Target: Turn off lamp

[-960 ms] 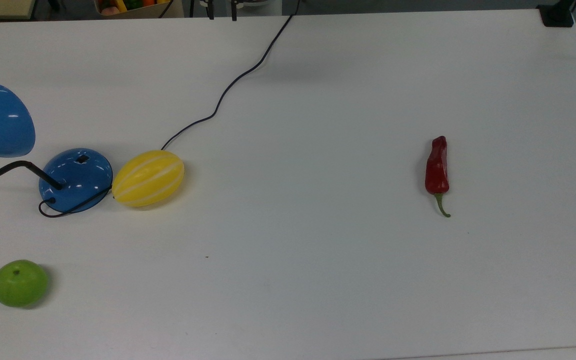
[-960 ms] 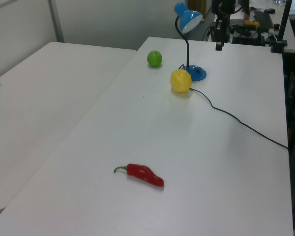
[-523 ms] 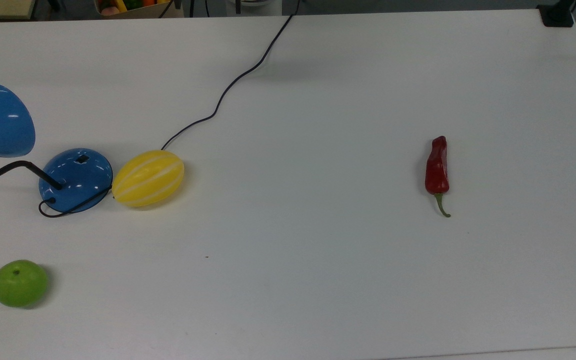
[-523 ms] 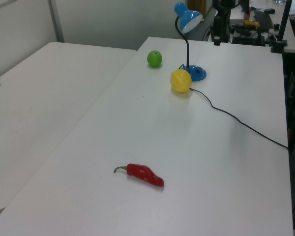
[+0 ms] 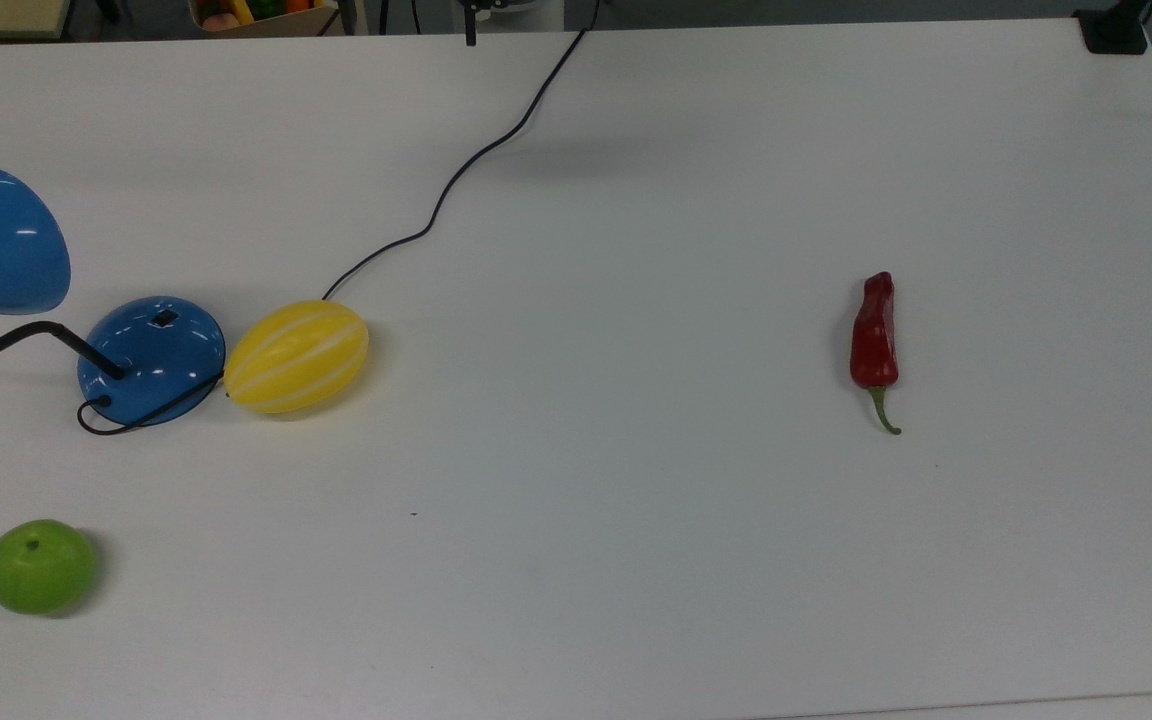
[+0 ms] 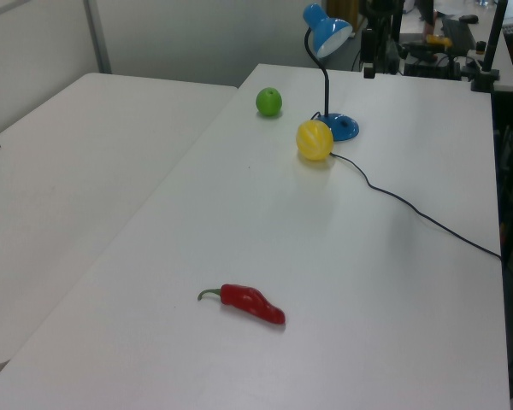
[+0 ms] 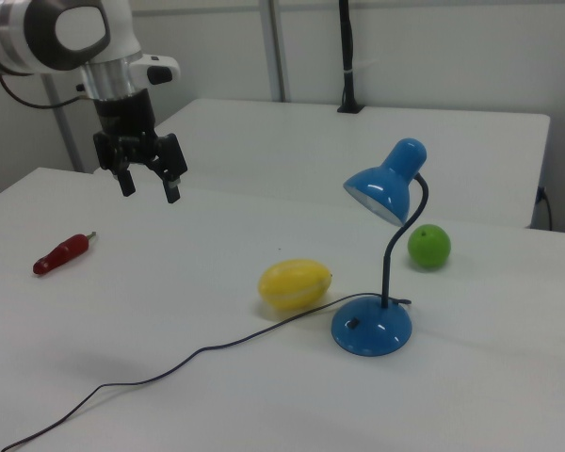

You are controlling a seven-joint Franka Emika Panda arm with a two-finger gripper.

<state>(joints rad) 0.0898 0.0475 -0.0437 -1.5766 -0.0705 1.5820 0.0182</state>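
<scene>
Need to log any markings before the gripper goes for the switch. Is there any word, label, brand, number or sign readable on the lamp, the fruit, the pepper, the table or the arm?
None can be read.
Lamp: plain blue, with no lettering on shade or base; its small black switch bears no legible mark.
Melon, apple, pepper: no stickers or print.
Table: bare white.
Arm above the gripper: no legible label.
</scene>
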